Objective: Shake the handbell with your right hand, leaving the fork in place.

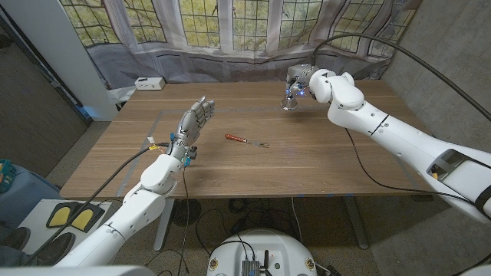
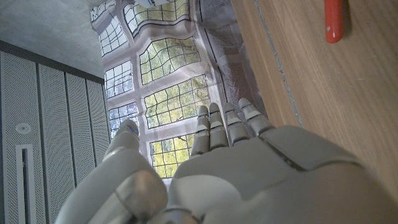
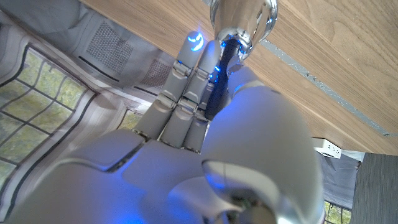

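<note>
I've got my right hand (image 1: pixel 301 83) wrapped round the dark handle of the handbell (image 3: pixel 242 18) at the far side of the table (image 1: pixel 307 165), fingers closed on it; the bell looks at or just off the wood, can't tell which. Shake step is in hand: next I need short wrist flicks, grip firm. Fork (image 1: pixel 245 140) lies mid-table, well apart; left hand (image 1: pixel 193 123) is raised, fingers straight, holding nothing.
</note>
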Robot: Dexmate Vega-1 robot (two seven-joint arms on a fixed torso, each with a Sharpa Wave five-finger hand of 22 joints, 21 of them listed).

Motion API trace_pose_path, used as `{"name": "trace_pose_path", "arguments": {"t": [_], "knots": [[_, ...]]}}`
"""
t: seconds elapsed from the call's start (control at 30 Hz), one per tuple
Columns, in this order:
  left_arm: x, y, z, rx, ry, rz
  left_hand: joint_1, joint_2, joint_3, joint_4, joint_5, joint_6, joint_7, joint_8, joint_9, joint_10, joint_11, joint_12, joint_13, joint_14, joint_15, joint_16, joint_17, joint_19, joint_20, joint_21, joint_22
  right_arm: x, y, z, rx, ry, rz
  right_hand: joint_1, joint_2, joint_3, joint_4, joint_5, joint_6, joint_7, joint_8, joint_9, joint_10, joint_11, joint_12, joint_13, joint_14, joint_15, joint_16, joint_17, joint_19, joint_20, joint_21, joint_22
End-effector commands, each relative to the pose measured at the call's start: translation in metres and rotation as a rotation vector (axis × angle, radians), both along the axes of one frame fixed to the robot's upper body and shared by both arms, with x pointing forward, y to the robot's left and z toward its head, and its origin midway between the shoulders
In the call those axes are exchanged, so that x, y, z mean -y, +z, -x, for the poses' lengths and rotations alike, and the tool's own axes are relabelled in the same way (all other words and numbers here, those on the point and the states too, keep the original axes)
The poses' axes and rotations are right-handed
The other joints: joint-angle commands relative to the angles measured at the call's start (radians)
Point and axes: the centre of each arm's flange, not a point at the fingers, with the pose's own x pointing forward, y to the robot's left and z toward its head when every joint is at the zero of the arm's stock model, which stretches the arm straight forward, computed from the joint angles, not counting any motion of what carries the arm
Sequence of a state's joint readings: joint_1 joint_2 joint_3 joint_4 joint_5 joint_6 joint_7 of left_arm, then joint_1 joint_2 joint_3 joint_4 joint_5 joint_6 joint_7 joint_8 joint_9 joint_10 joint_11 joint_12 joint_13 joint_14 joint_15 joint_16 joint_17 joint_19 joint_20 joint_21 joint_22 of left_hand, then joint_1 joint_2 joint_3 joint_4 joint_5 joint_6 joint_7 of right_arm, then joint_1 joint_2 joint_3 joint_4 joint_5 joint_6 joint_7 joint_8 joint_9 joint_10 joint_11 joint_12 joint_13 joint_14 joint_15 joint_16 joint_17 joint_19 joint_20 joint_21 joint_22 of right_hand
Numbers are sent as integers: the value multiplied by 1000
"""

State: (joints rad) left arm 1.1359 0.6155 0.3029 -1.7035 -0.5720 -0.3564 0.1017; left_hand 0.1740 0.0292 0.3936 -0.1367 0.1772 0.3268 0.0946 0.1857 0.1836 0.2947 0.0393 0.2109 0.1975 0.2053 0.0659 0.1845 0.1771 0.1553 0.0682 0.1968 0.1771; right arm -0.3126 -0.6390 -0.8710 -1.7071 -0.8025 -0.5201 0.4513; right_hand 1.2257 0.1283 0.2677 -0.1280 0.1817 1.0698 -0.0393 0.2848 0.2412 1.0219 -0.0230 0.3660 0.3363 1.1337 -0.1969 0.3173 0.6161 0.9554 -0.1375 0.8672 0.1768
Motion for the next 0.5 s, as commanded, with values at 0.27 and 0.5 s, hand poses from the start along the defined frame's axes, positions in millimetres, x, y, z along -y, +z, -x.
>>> {"name": "trace_pose_path", "arguments": {"t": [0.27,0.5], "knots": [[1,1,-4,-7,9,0,-1,-2,4,3,-2,3,3,6,2,5,0,1,2,7,2,2,2,1,-1,2,3,-1,-14,-34,-85,-34,25,-1,11,8,-1,3,1,5,-5,3,45,26,4,45,6,-4,-4,0,-2,-22,9,1],[1,1,-4,-6,12,3,-1,-1,4,3,-2,3,2,6,2,5,3,1,2,6,1,2,2,1,-1,2,3,1,-18,-44,-101,-45,25,0,12,9,-2,3,0,7,-6,3,47,23,3,44,7,-4,-3,2,-2,-22,13,1]]}}
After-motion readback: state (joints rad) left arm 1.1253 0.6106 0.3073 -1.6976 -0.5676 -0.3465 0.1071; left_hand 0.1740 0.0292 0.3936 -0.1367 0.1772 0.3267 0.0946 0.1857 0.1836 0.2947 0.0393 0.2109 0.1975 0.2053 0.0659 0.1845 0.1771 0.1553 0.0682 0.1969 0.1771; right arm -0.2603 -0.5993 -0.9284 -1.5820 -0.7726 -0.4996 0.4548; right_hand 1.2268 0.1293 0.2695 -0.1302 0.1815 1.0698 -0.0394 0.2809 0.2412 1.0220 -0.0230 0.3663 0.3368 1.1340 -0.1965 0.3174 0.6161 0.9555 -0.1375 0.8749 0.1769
